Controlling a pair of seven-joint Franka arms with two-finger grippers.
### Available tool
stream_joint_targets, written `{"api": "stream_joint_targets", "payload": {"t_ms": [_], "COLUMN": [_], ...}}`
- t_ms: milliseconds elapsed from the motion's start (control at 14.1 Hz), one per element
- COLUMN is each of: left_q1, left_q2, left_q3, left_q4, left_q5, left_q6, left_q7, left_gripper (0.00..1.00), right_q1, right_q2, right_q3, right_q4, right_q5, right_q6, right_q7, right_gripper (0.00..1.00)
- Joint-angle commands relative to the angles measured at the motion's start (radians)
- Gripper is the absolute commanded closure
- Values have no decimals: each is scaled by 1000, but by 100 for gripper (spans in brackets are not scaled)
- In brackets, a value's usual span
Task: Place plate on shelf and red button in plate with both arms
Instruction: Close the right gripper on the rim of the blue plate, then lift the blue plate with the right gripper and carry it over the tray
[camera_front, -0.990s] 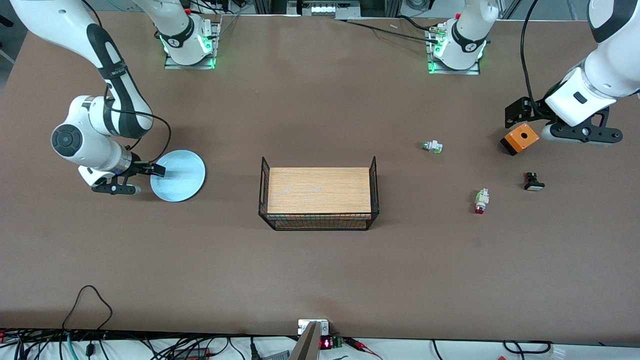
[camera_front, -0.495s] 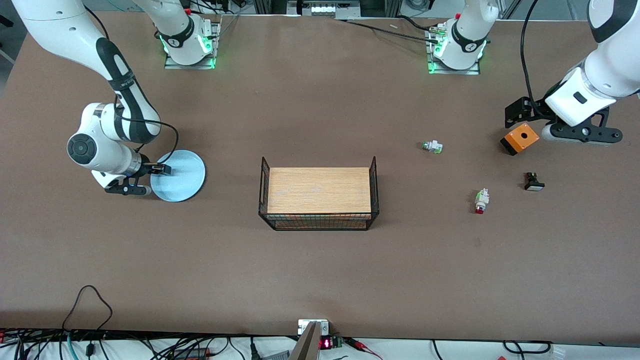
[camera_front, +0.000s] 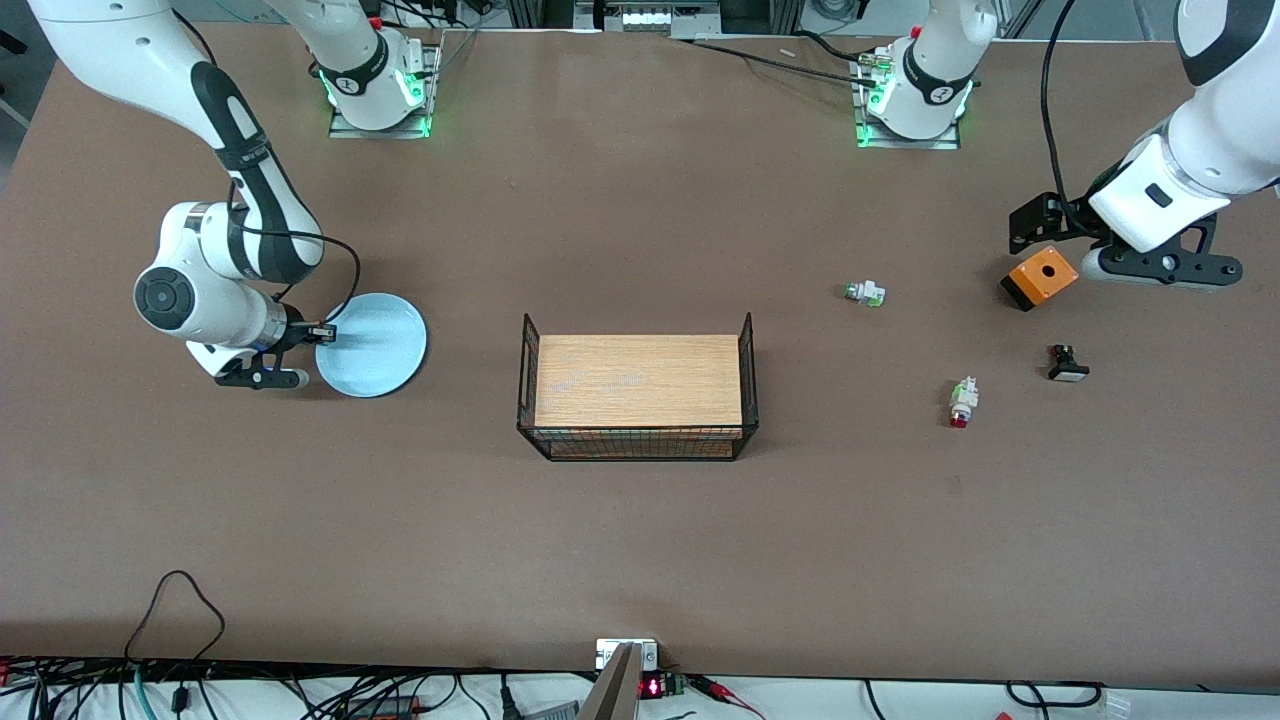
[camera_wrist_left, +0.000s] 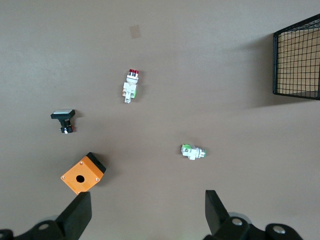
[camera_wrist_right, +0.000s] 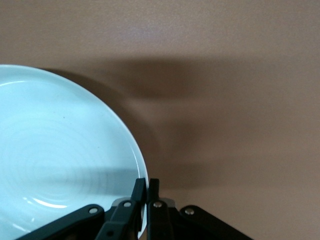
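With the right gripper (camera_front: 322, 333) pinching the plate (camera_front: 372, 345) by its rim, I am judging the carry as just starting; next I am swinging toward the wire basket (camera_front: 636, 396) over bare table. The left gripper (camera_wrist_left: 145, 212) is hanging spread above the orange box (camera_front: 1040, 276), the red button (camera_front: 962, 400) lying nearby, untouched.

1. The plate (camera_wrist_right: 55, 165) in my right pincer (camera_wrist_right: 146, 192) is smooth, glossy and pale blue.
2. The counter (camera_front: 640, 540) looks matt brown.
3. The basket (camera_front: 748, 375) is black wire around a wood-grain board (camera_front: 638, 380).
4. The orange box (camera_wrist_left: 83, 173) looks like plastic.
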Motion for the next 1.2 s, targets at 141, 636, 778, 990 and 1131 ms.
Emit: {"api": "stream_joint_targets", "payload": {"t_ms": [141, 636, 778, 990, 1131], "left_q1": [3, 3, 3, 3, 3], "left_q2": [1, -2, -2, -1, -2], "left_q3": [-4, -7, -7, -7, -7], "left_q4": [15, 16, 16, 16, 16], "left_q5": [-6, -6, -6, -7, -7], "left_q6": [-21, -21, -23, -31, -34], "left_q7": [23, 23, 23, 23, 23], "left_gripper": [0, 0, 0, 0, 0], "right_q1": [-3, -2, 38, 118, 196], "right_q2": [-137, -218, -226, -223, -215], "right_q3": [20, 23, 28, 31, 31], "right_q4": [127, 385, 454, 541, 590], "right_q5": [0, 176, 216, 331, 338], "right_q6": [-296, -646, -710, -763, -763], "right_q7": [-5, 117, 257, 568, 711], "right_gripper": [100, 100, 100, 100, 100]}}
